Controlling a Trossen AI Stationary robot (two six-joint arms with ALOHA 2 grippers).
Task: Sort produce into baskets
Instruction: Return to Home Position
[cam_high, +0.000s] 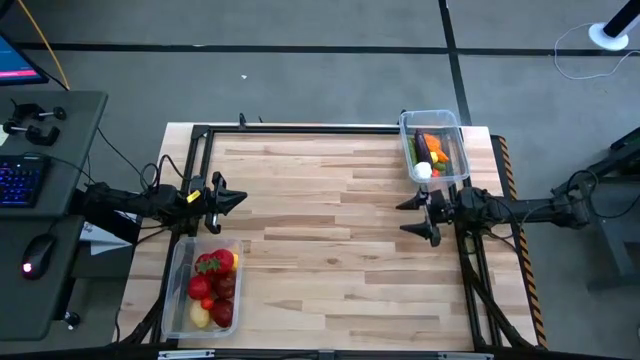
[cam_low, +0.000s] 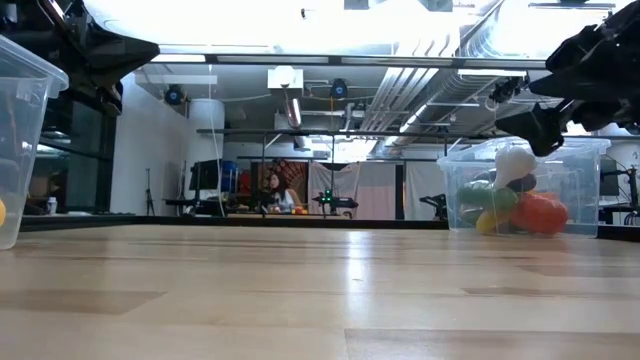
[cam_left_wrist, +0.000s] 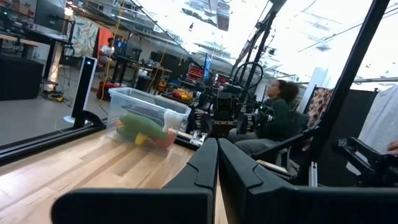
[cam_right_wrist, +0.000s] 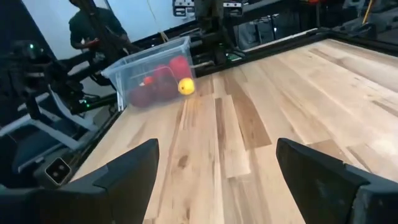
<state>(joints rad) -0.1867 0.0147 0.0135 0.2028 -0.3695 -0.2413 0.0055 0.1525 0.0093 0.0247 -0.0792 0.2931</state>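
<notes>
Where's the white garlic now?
High view: the white garlic lies in the clear bin at the right edge of the table, at the end nearest the right claw, beside an orange piece.

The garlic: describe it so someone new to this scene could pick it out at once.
In the high view, find the clear bin at the upper right corner of the wooden table, next to the right gripper. At the bin's end nearest that gripper lies the garlic: the only white piece, round, beside green, orange and dark ones.
</notes>
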